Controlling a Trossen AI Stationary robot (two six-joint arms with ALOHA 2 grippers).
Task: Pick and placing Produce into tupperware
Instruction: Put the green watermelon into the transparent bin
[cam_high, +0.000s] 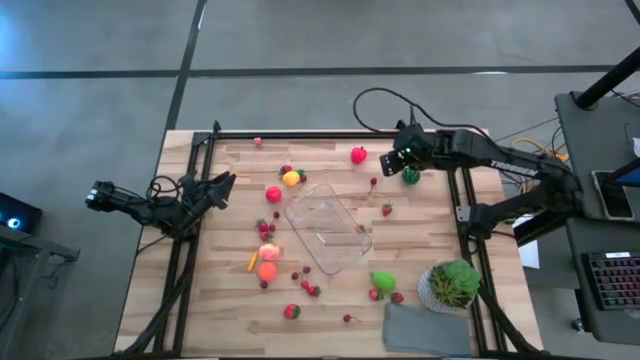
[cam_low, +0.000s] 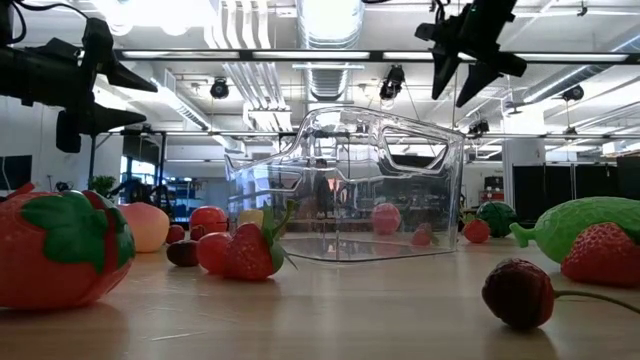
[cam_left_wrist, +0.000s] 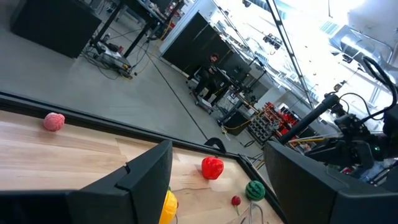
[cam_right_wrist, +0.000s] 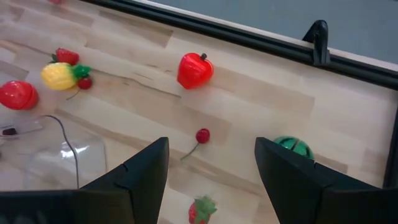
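Observation:
The clear tupperware stands on the table's middle, holding no produce that I can see. Produce lies scattered around it: a red pepper, a green melon, a cherry, a yellow fruit, a peach, strawberries and a green pear-like fruit. My right gripper hovers open above the far right part of the table, between the pepper and the melon. My left gripper hangs open above the table's left side. Neither holds anything.
A leafy potted plant and a flat grey cloth sit at the near right corner. A small pink berry lies at the far edge. Black frame rails run along the table's sides. A person sits far off in the room.

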